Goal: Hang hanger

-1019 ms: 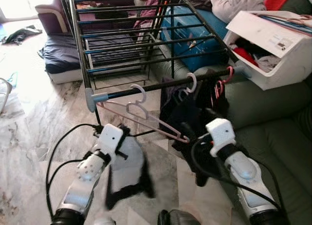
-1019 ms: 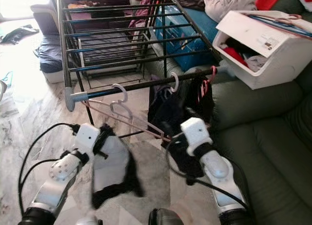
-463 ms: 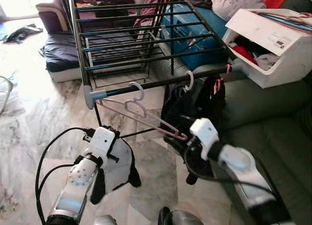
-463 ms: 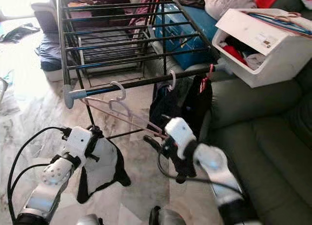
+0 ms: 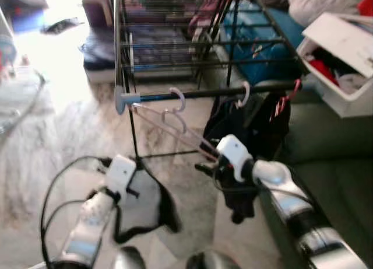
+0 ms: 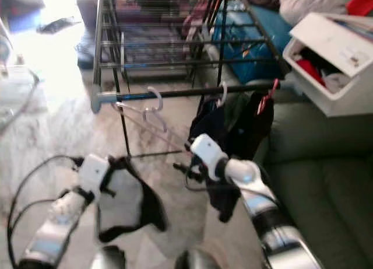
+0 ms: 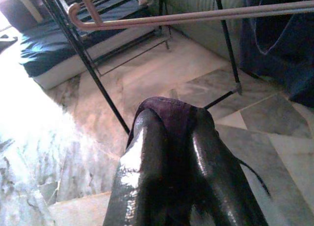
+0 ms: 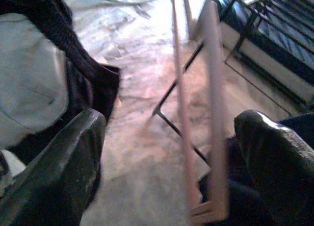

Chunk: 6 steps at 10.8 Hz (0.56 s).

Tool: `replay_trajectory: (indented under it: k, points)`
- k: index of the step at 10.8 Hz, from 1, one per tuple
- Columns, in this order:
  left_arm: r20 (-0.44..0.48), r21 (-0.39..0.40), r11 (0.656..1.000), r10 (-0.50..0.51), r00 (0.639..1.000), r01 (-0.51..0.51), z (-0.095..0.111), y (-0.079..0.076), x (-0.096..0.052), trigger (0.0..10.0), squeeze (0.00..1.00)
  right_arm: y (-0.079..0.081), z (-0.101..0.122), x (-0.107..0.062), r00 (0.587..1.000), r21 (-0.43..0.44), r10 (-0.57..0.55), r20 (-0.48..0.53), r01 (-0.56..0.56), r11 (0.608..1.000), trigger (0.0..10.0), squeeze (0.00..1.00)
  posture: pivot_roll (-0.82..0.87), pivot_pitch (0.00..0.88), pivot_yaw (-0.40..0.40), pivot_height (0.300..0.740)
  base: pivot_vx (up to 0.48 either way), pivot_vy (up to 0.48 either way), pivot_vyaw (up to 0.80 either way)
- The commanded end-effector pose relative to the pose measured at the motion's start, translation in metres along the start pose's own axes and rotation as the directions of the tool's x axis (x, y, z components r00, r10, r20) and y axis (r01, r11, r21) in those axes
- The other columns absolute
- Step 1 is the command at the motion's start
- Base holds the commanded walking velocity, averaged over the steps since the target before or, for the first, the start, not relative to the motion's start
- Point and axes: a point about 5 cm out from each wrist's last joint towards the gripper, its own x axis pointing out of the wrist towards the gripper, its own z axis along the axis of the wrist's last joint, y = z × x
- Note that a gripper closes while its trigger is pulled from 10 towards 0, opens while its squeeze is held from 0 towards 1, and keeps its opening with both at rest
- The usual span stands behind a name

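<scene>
Though blurred — pink hanger (image 8: 212, 113) between right fingers (image 8: 54, 172)

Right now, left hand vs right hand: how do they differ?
The left hand is shut on a black-and-white garment, low over the marble floor. The right hand is open, its fingers either side of the pink hanger that hangs from the rack rail. Both have black fingers.
</scene>
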Motion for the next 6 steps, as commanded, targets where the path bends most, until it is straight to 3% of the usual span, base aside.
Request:
replay_trajectory:
  k: [1, 2, 3, 4, 6]
  points:
    - [0.035, 0.010, 1.000, 0.008, 0.999, -0.008, 0.009, 0.001, 0.002, 10.0, 0.00, -0.006, 0.006, 0.002, 1.000, -0.024, -0.007, 0.009, 0.007, 1.000, 5.7, 0.00, 0.00, 0.074, -0.092, 0.740, 0.000, 0.000, 0.00]
    - [0.032, 0.007, 1.000, 0.010, 0.999, -0.010, 0.008, 0.000, 0.001, 10.0, 0.00, -0.010, 0.011, 0.006, 1.000, -0.028, -0.022, 0.020, 0.023, 0.999, 1.4, 0.00, 0.01, 0.075, -0.096, 0.740, 0.000, 0.000, 0.00]
    - [0.028, 0.005, 1.000, 0.011, 1.000, -0.011, 0.007, -0.001, -0.001, 10.0, 0.00, -0.015, 0.017, 0.014, 0.999, -0.045, -0.031, 0.023, 0.032, 0.999, 0.0, 0.00, 0.01, 0.082, -0.104, 0.740, 0.000, 0.000, 0.00]
    - [0.021, 0.004, 1.000, 0.011, 1.000, -0.011, 0.006, -0.001, -0.002, 10.0, 0.00, -0.019, 0.020, 0.019, 0.999, -0.038, -0.030, 0.024, 0.031, 0.999, 1.1, 0.00, 0.02, 0.088, -0.107, 0.740, 0.000, 0.000, 0.00]
    - [0.015, 0.004, 1.000, 0.009, 1.000, -0.009, 0.005, -0.001, -0.002, 10.0, 0.00, -0.020, 0.026, 0.027, 1.000, -0.036, 0.009, 0.011, -0.009, 0.999, 1.4, 0.00, 0.02, 0.090, -0.107, 0.740, 0.000, 0.000, 0.00]
